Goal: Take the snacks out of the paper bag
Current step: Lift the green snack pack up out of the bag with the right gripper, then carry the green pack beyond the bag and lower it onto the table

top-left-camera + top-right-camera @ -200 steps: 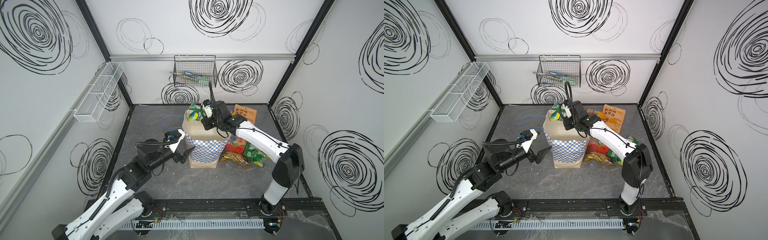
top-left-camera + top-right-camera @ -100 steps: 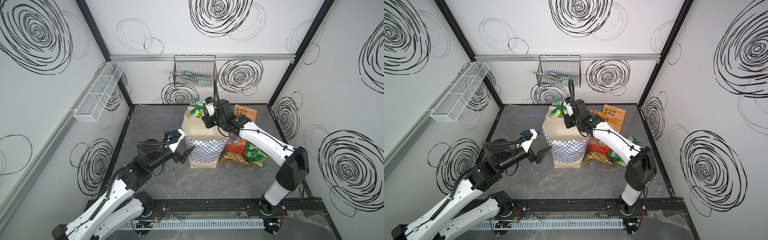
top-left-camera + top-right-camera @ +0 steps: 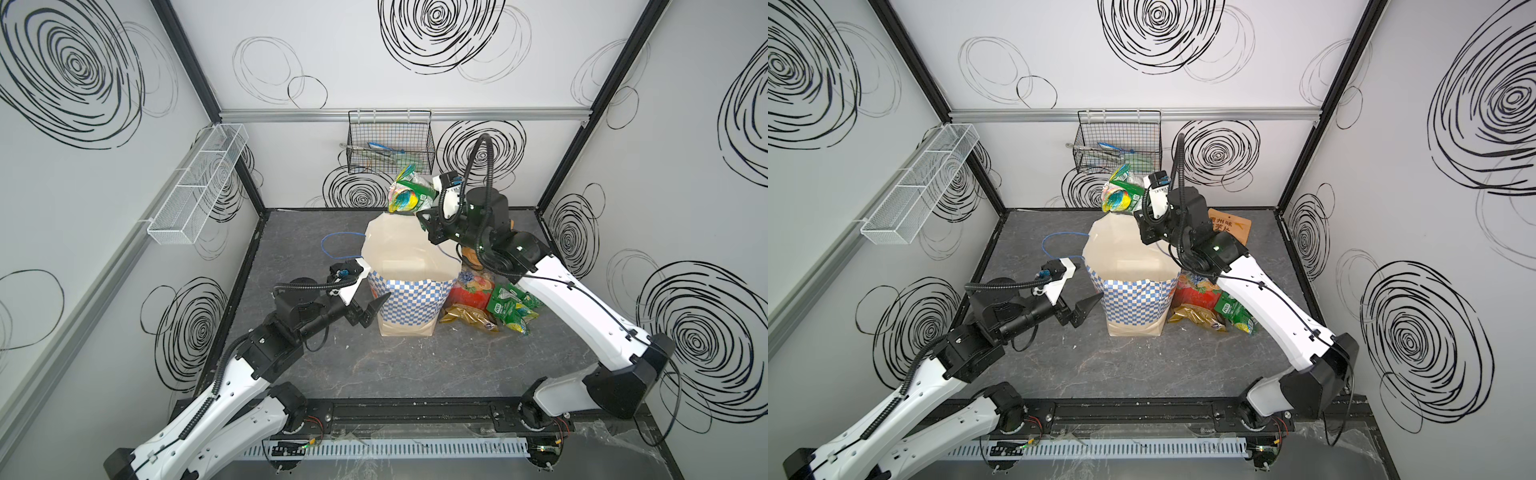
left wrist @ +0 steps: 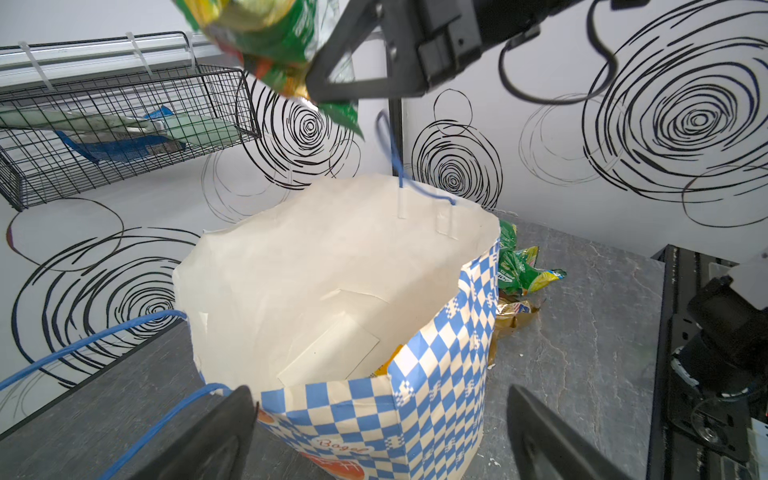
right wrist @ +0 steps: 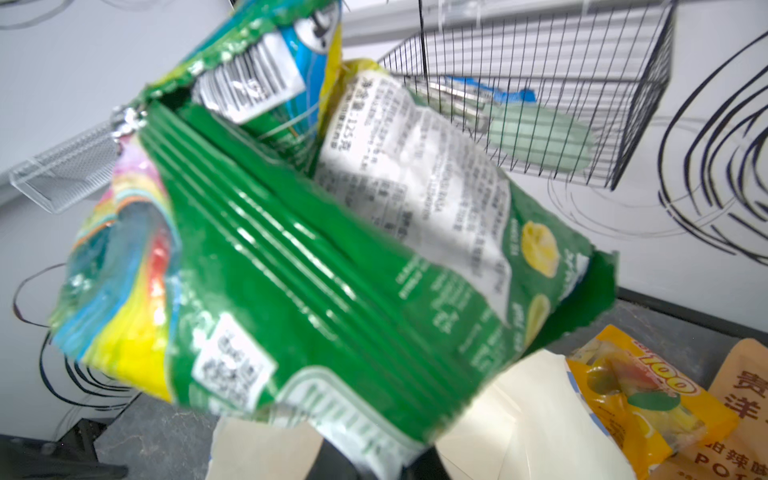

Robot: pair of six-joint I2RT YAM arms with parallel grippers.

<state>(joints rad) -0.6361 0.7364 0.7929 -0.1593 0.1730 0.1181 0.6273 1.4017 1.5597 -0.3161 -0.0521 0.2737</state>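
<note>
My right hand is pinched shut on a bunch of green packets. Over the last second it has risen from the mouth of the paper bag and now hangs clear above the bag's back rim, nearer the back edge of the table. So this lot is out of the bag. What remains for it, I reckon, is to carry it aside and set it down. The wrist view is too blurred to tell how many packets hang together.

My left hand hasn't moved. It is spread wide and holds nothing, with its fingers either side of the bag's near corner.

The bag stands upright mid-table with its mouth open. Deep inside I see a sliver of yellow, so I judge there's more to fetch. Beside the bag, toward the right edge, lie a red pouch, a gold bag and other green packets. An orange pouch lies near the back right corner.

The table is dark grey and stone-patterned. The walls are white with black swirls. A wire basket hangs on the back wall and a mesh shelf on the left wall.
</note>
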